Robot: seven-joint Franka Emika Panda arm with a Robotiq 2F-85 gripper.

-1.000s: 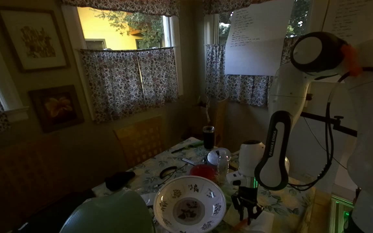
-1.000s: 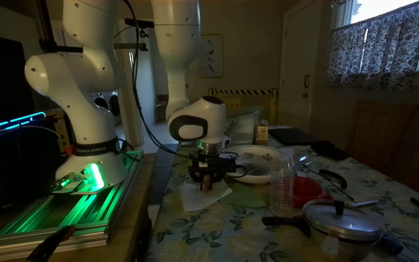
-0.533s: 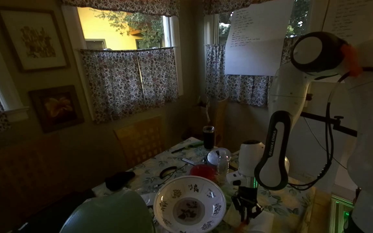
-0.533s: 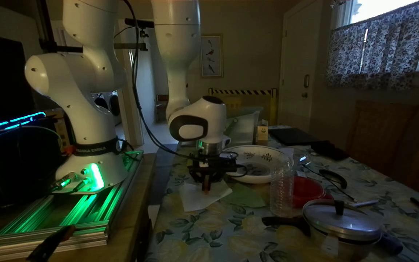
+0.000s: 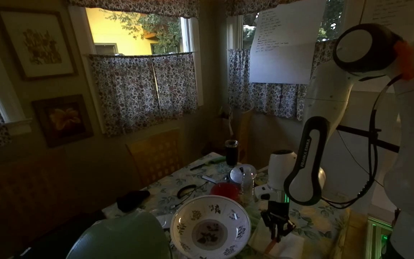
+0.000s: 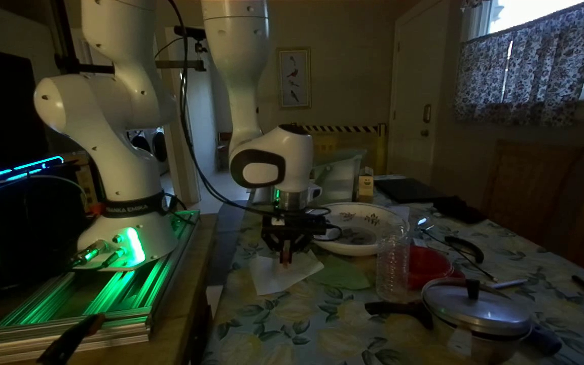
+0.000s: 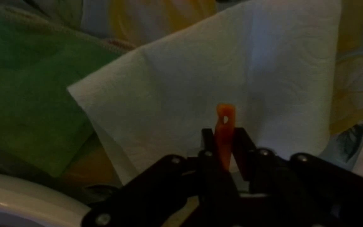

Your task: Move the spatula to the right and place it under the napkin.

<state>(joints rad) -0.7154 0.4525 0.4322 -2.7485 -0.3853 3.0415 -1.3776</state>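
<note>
The white napkin [image 7: 184, 78] lies on the floral tablecloth. It also shows in both exterior views [image 5: 292, 247] [image 6: 271, 278]. My gripper [image 7: 223, 130] is over the napkin, its fingers closed on both sides of the orange spatula [image 7: 226, 112]. The spatula's end with a small hole sticks out past the fingertips; the rest of it is hidden by the gripper. In an exterior view the gripper [image 5: 275, 238] is a little above the napkin, with the orange piece [image 5: 270, 247] slanting down from the fingertips. I cannot tell whether its lower end touches the napkin.
A large patterned bowl [image 5: 187, 219] stands beside the gripper. A green cloth [image 7: 43, 94] lies against the napkin. A clear plastic container [image 6: 392, 274], a red dish [image 6: 429, 266] and a lidded pot [image 6: 474, 314] stand farther along the table. A green tub [image 5: 120, 237] is past the bowl.
The fingers were apart one second ago and closed on the spatula by half a second ago. Since then the arm and gripper have risen slightly, with the orange piece still between the fingers.
</note>
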